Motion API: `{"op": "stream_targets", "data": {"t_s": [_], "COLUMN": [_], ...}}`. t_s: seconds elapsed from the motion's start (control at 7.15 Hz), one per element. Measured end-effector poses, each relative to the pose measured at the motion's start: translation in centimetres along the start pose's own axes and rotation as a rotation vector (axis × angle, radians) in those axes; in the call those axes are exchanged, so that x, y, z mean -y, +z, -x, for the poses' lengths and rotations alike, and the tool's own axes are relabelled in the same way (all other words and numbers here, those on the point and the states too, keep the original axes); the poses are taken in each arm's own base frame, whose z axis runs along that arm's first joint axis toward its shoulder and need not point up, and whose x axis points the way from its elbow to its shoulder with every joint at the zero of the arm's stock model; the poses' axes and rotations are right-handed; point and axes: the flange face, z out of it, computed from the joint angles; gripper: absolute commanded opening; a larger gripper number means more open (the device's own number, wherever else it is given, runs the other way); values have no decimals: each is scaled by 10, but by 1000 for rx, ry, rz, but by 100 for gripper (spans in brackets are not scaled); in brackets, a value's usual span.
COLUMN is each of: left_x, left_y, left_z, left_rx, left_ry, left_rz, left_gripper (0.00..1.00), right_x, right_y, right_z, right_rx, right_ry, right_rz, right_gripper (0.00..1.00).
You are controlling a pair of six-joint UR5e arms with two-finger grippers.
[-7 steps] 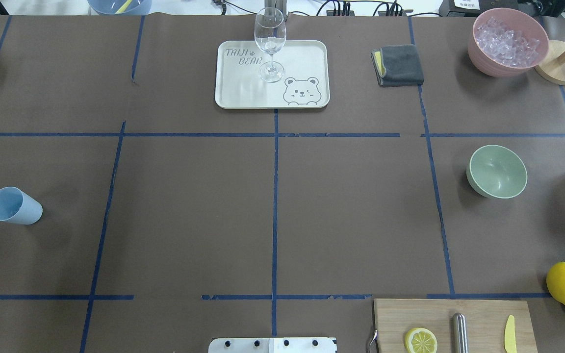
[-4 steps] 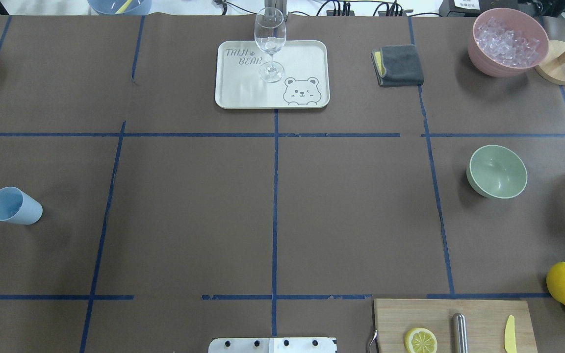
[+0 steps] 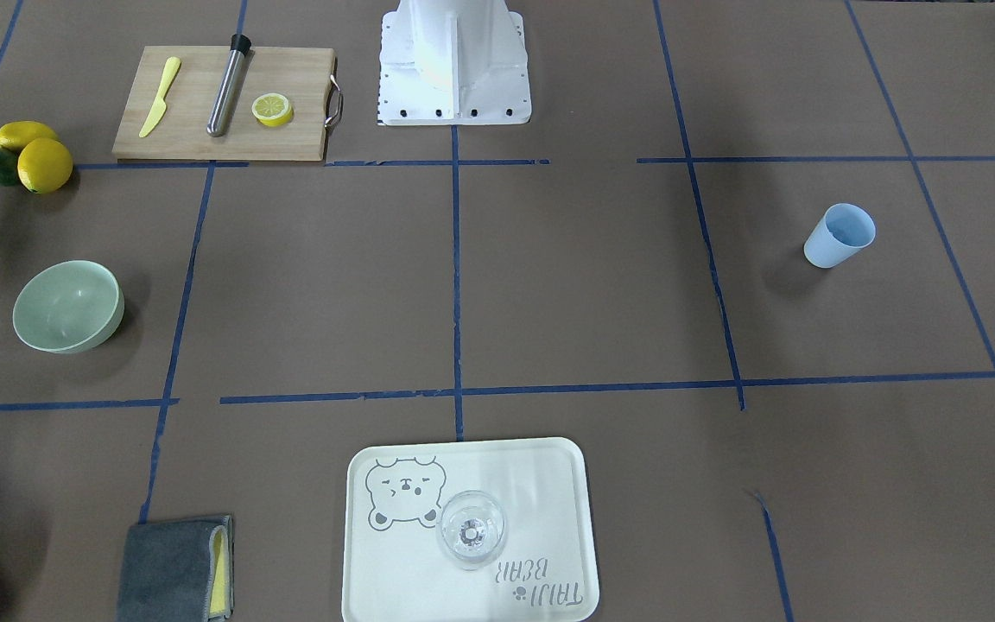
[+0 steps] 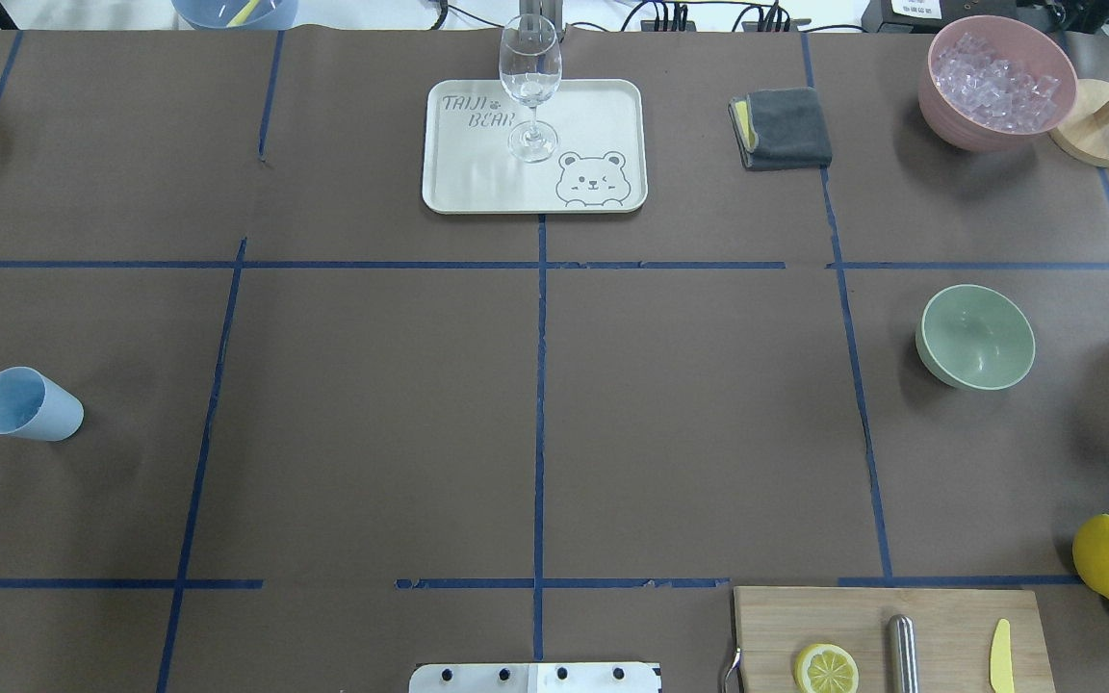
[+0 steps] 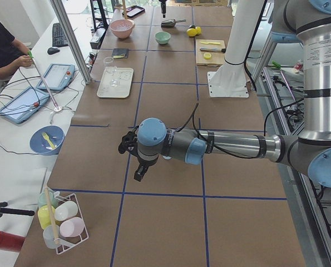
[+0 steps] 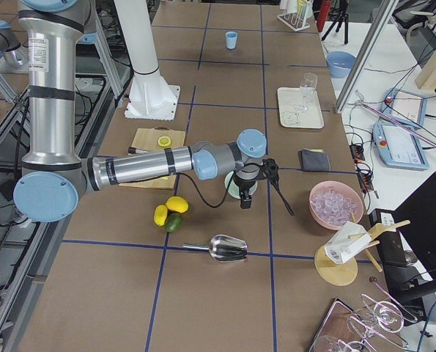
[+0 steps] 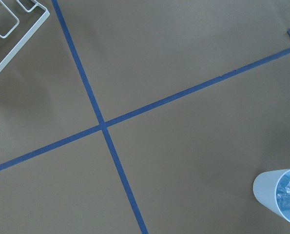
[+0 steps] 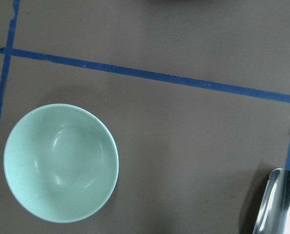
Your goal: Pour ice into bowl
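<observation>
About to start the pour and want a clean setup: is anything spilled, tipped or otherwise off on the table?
Nothing stands out. The bowl sits upright and empty, the blue cup stands upright with ice inside, the wine glass is upright on its tray, and no loose cubes show on the table.

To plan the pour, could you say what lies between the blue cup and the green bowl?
Only table paper and blue tape lines, per the overhead view.

The tabletop (image 4: 372, 385) is plain brown, gridded with blue tape lines (image 4: 539, 385). The bowl (image 4: 975, 337) is pale mint-green, unpatterned; the cup (image 4: 28, 404) light blue; the tub (image 4: 938, 108) pink, its ice (image 4: 994, 82) clear, whitish. The tray (image 4: 477, 183) is cream, printed with a grey bear (image 4: 591, 178) and lettering.
</observation>
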Motion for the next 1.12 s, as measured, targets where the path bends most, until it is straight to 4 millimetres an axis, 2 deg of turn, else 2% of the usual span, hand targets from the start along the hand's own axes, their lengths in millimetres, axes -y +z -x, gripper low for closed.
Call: {"op": "stream_targets", "data": {"t_s": [0.14,0.42,0.56,0.7,0.84,1.12], "left_x": [0,0,0,1,2,3], "left_y": [0,0,0,0,-1,-2], "left_z": [0,-1,-4,-6,-8,-9], "left_rx": [0,-18,-43,-56,-62,-64], "left_ry": [-1,-4,-20,-50,-69,-79], "left_rz": [0,-3,-7,-11,-13,-14], "left_gripper": [100,100,100,100,100,100], "right_x": [6,14,11,8,5,4], "right_y": [25,73,88,102,115,122], "right_z": [7,38,44,46,44,45], "right_rx": [14,10,1,-8,-17,-18], "right_ry": [39,116,126,131,138,141], "right_rz": [-28,-82,-82,-66,-46,-33], "right_gripper": [92,91,90,63,1,0]}}
